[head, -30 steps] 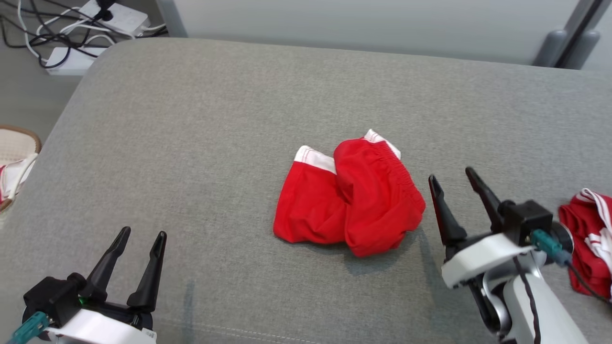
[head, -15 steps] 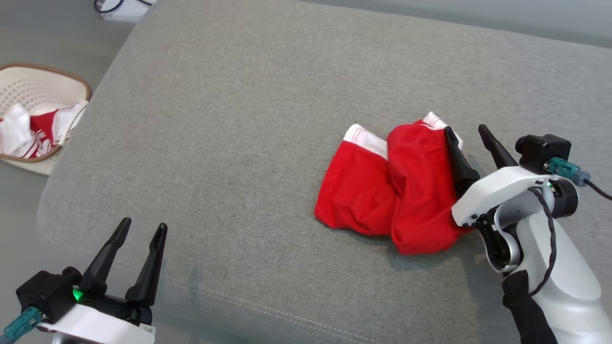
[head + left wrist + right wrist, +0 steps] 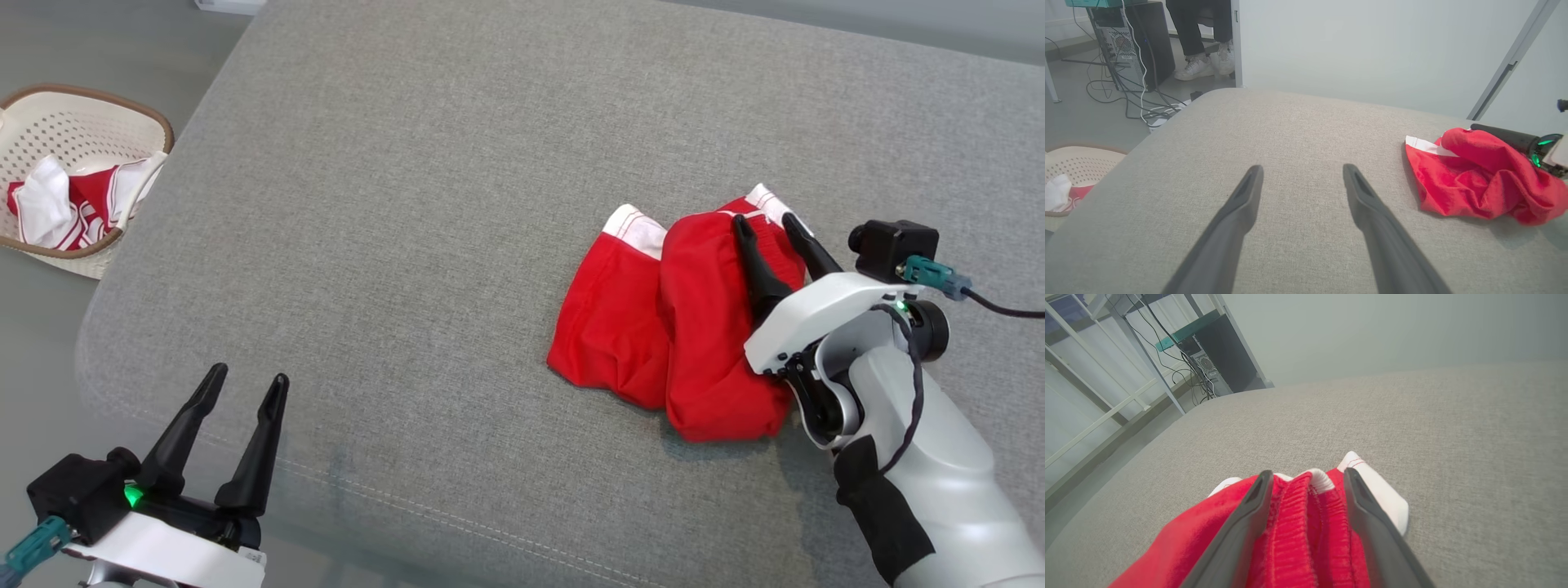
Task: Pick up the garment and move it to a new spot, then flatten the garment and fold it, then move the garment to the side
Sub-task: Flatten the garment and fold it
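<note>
The garment [image 3: 653, 327] is a pair of red shorts with white trim, lying crumpled on the grey cushion [image 3: 424, 204] right of centre. My right gripper [image 3: 763, 220] has come in from the right and lies over its elastic waistband. In the right wrist view a bunched ridge of the garment [image 3: 1298, 539] stands between the right gripper's [image 3: 1307, 473] two fingers, which are still spread wide. My left gripper [image 3: 249, 374] hovers open and empty over the cushion's near left corner. In the left wrist view the left gripper [image 3: 1302, 167] points across bare cushion, the garment [image 3: 1474, 183] to its right.
A white basket [image 3: 155, 126] holding red and white clothes sits on the floor left of the cushion. The cushion's seamed front edge [image 3: 457, 518] runs near my left gripper. A person's feet [image 3: 1204, 67], a computer tower [image 3: 1114, 41] and cables lie beyond the far side.
The head camera has turned left and down. My right gripper moved from beside the garment onto its waistband, and its fingers have begun to narrow. The left gripper shifted slightly.
</note>
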Tool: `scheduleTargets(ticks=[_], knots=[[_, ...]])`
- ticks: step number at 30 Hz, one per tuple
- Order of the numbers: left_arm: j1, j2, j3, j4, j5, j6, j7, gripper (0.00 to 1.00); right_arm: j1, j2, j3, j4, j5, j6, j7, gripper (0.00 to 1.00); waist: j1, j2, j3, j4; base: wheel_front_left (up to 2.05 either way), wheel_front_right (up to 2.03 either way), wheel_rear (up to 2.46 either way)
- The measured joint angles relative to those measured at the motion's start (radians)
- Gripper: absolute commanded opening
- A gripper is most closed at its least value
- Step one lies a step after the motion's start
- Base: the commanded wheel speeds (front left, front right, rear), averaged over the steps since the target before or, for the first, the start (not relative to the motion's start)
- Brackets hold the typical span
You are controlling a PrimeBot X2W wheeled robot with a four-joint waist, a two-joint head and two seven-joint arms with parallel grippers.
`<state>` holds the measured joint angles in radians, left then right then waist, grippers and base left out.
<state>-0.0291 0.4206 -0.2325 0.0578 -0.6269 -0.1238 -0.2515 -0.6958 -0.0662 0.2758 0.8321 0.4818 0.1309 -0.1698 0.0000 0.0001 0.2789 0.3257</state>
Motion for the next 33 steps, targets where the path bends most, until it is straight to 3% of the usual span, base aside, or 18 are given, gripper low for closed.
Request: scheduleTargets(ticks=[2, 3, 4, 6, 10, 12, 13, 14, 19, 23, 28, 30, 31, 33], knots=[[0.000, -0.001, -0.007, -0.001, 0.000, 0.000, 0.000, 1.00, -0.015, -0.001, 0.016, 0.017, 0.018, 0.000, -0.008, 0.87, 0.0000, -0.0001, -0.002, -0.005, 0.00, 0.00, 0.00], [0.000, 0.000, -0.009, -0.002, 0.000, 0.000, 0.000, 1.00, -0.021, -0.001, 0.026, 0.025, 0.023, 0.000, -0.008, 0.76, -0.0001, 0.0000, -0.002, -0.008, 0.00, 0.00, 0.00], [0.000, 0.000, -0.010, -0.002, 0.000, 0.000, 0.000, 1.00, -0.025, -0.001, 0.032, 0.033, 0.033, 0.000, -0.006, 0.49, 0.0000, 0.0000, -0.002, -0.010, 0.00, 0.00, 0.00], [0.000, 0.000, -0.015, -0.002, 0.000, 0.000, 0.000, 1.00, -0.036, -0.002, 0.052, 0.060, 0.067, 0.000, 0.012, 0.35, 0.0000, 0.0000, -0.001, -0.014, 0.00, 0.00, 0.00], [0.000, 0.002, -0.021, 0.000, 0.000, 0.000, 0.000, 1.00, -0.057, -0.002, 0.090, 0.110, 0.116, 0.000, 0.039, 0.35, 0.0000, 0.0000, 0.000, -0.015, 0.00, 0.00, 0.00], [0.000, 0.002, -0.023, 0.000, 0.000, 0.000, 0.000, 1.00, -0.078, -0.002, 0.105, 0.123, 0.146, 0.000, 0.039, 0.22, 0.0000, 0.0000, 0.000, -0.013, 0.00, 0.00, 0.00], [0.000, 0.003, -0.023, 0.001, 0.000, 0.000, 0.000, 1.00, -0.087, -0.002, 0.116, 0.126, 0.156, 0.000, 0.039, 0.05, 0.0000, 0.0000, -0.001, -0.013, 0.00, 0.00, 0.00], [0.000, 0.002, -0.023, 0.002, 0.000, 0.000, 0.000, 1.00, -0.096, -0.002, 0.125, 0.130, 0.169, 0.000, 0.039, 0.00, 0.0000, 0.0000, -0.001, -0.012, 0.00, 0.00, 0.00], [0.000, 0.000, -0.021, 0.012, -0.001, 0.000, 0.000, 1.00, -0.116, -0.002, 0.156, 0.124, 0.246, 0.000, 0.009, 0.00, 0.0000, 0.0000, -0.012, -0.021, 0.00, 0.00, 0.00], [0.000, -0.006, -0.012, 0.007, -0.001, 0.000, 0.000, 1.00, -0.113, -0.007, 0.220, 0.052, 0.300, 0.000, 0.018, 0.00, 0.0000, 0.0000, -0.027, -0.046, 0.00, 0.00, 0.00], [0.001, -0.007, -0.008, -0.015, 0.001, 0.000, 0.000, 1.00, -0.033, -0.012, 0.299, -0.118, 0.314, 0.000, 0.210, 0.00, 0.0000, 0.0000, -0.044, -0.098, 0.00, 0.00, 0.00], [0.002, -0.007, -0.007, -0.021, 0.002, 0.000, 0.000, 1.00, 0.040, -0.053, 0.289, -0.186, 0.315, 0.000, 0.299, 0.00, 0.0000, 0.0000, -0.051, -0.124, 0.00, 0.00, 0.00], [0.002, -0.006, -0.006, -0.028, 0.006, 0.000, 0.000, 1.00, 0.120, -0.115, 0.250, -0.261, 0.315, 0.000, 0.383, 0.00, 0.0000, 0.0000, -0.058, -0.152, 0.00, 0.00, 0.00], [0.004, -0.006, -0.006, -0.036, 0.011, 0.000, 0.000, 1.00, 0.201, -0.168, 0.192, -0.344, 0.308, 0.000, 0.464, 0.00, 0.0000, 0.0000, -0.065, -0.182, 0.00, 0.00, 0.00]])
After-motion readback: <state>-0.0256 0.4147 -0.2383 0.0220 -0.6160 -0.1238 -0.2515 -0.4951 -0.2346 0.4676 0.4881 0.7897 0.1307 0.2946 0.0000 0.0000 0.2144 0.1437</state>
